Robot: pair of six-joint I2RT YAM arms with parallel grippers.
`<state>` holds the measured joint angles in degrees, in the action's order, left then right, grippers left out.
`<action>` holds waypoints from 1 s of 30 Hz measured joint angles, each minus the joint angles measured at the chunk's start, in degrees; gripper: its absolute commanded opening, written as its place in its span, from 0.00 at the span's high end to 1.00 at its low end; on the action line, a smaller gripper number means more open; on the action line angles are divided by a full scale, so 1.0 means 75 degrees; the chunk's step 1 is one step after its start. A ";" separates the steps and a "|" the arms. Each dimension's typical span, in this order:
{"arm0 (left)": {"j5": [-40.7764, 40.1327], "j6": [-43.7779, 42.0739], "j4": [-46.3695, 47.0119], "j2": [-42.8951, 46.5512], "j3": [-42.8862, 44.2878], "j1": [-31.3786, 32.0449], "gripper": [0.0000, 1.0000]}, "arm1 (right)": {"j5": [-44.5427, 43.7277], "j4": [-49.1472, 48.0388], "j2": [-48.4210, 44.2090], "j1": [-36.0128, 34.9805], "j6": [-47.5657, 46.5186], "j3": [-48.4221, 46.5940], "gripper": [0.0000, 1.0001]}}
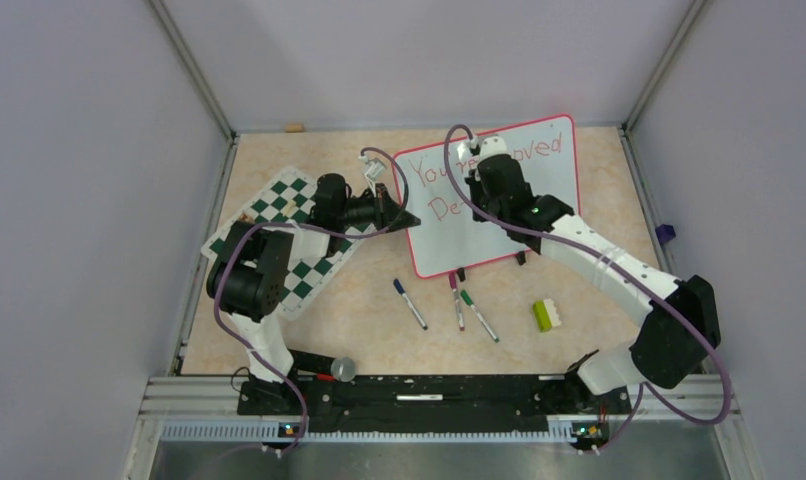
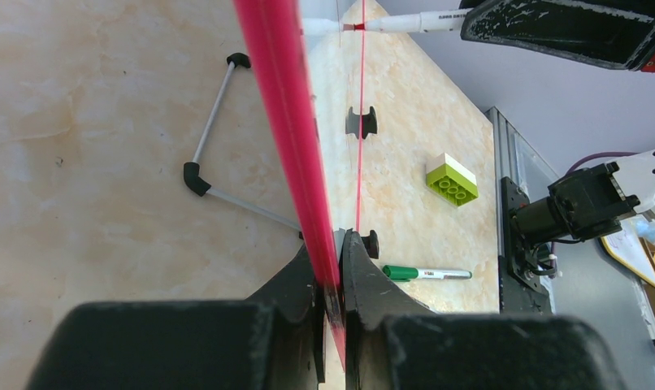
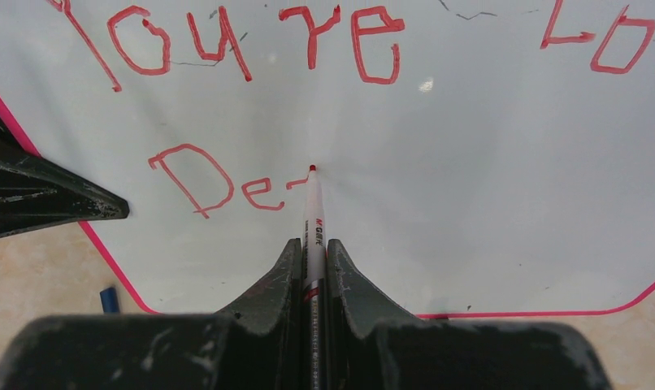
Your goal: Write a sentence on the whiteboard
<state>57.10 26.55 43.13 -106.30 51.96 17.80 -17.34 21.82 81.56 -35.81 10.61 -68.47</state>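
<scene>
Here, left gripper (image 2: 332, 244): jaws pinching the board's (image 3: 470, 162) red edge between them.
Right gripper (image 3: 312, 248): jaws clamp a marker (image 3: 312, 207), tip at the board ahead.
Writing (image 3: 251, 49): we read "You're", "De-"; rest cut off.

left arm (image 1: 247, 275): fat black joints, white lower tube | right arm (image 1: 619, 270): white tubes, black joints, tiny green light (image 1: 532, 211) | purple cable (image 1: 216, 300) loops along each arm | left claw (image 2: 332, 268): black pointy fingers | right claw (image 3: 312, 252): black, scratched grey
</scene>
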 measured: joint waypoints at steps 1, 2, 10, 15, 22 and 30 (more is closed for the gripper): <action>0.0000 0.0000 0.0000 0.0000 0.0000 0.0000 1.00 | -0.0023 0.0000 0.0015 0.0000 -0.0003 -0.0035 1.00; -0.0003 0.0000 0.0000 0.0000 0.0000 0.0000 1.00 | -0.0041 -0.0032 0.0029 0.0000 -0.0009 -0.0052 1.00; -0.0017 0.0000 -0.0012 0.0000 0.0000 0.0000 1.00 | 0.0020 -0.0131 0.0099 0.0000 -0.0026 -0.0189 1.00; -0.0017 0.0000 -0.0012 0.0000 0.0000 0.0000 1.00 | 0.0283 -0.0201 0.0099 0.0006 -0.0055 -0.0187 1.00; -0.0017 0.0000 -0.0012 0.0000 0.0000 0.0000 1.00 | 0.0565 -0.0248 0.0087 0.0006 -0.0047 -0.0096 1.00; -0.0023 0.0000 -0.0017 0.0000 0.0000 0.0000 1.00 | 0.0708 -0.0146 -0.0087 0.0006 -0.0012 0.0326 1.00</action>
<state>56.93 26.55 43.00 -106.30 51.96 17.80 -12.03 20.73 80.90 -35.77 10.52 -66.02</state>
